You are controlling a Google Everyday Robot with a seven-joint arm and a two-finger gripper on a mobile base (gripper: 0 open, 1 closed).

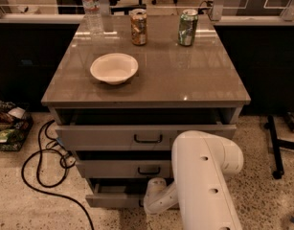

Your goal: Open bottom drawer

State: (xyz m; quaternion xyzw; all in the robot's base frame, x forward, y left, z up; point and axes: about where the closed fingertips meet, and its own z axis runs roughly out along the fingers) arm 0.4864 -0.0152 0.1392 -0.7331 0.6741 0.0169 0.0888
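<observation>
Camera view shows me the cabinet from above and in front, with my white arm (204, 186) bent down across its lower right. The end effector (155, 189) sits low against the front of the bottom drawer (113, 200), about where its handle should be. The arm covers most of that spot, so I cannot tell whether the closed gripper is clamped on the handle.

My worries from here are these. If the hold on the handle is shallow or missing, a pull would slip off and the drawer would not follow. If the pull runs off the line of the slides, the drawer could bind or drag the whole cabinet. That would shake the table (185, 75), where a bowl (114, 68) sits toward the front left and a water bottle (91, 6) and two cans (138, 27) stand along the far edge. The tall bottle looks likeliest to tip. The arm also hangs close to the middle drawer (113, 168) and the top drawer (98, 138), so a careless retreat could knock them.

The bottom drawer is the lowest of three grey flat fronts under the table, just above the floor. Only its left part shows: plain grey, jutting out a little, with a dark gap above it. The left end of its handle and part of its inside show.
</observation>
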